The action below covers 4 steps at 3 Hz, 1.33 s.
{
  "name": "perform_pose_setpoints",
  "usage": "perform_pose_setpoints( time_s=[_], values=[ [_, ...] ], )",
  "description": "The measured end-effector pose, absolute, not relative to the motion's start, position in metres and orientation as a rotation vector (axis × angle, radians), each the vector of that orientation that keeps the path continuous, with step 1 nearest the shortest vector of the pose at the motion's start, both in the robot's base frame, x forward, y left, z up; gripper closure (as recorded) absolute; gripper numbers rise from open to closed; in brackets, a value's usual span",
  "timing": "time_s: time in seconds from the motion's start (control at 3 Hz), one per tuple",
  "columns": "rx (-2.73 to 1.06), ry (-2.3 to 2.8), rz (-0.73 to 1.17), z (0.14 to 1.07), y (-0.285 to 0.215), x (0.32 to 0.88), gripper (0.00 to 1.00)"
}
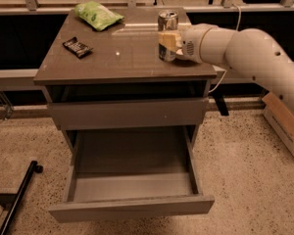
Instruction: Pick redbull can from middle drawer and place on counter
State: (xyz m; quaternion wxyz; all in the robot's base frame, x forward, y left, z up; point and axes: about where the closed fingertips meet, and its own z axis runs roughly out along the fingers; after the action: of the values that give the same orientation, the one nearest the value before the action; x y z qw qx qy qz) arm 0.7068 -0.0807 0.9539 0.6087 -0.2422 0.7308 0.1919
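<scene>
Redbull can (167,21) is held upright above the counter (127,60), toward its right rear corner. The gripper (168,42) is clamped on the can's side, with the arm reaching in from the right. Green bag (98,14) and dark snack bar (77,46) lie on the counter's left half; middle drawer (132,207) below is pulled out.
</scene>
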Motion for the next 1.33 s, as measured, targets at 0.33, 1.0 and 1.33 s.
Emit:
perform_pose_setpoints(
  time_s=[0.33, 1.0, 1.33],
  values=[
    [-0.523, 1.602, 0.494, 0.949, -0.068, 0.731, 1.0],
    [-0.511, 1.566, 0.538, 0.913, -0.047, 0.767, 0.59],
    [-0.514, 1.566, 0.542, 0.913, -0.044, 0.767, 0.34]
  ],
)
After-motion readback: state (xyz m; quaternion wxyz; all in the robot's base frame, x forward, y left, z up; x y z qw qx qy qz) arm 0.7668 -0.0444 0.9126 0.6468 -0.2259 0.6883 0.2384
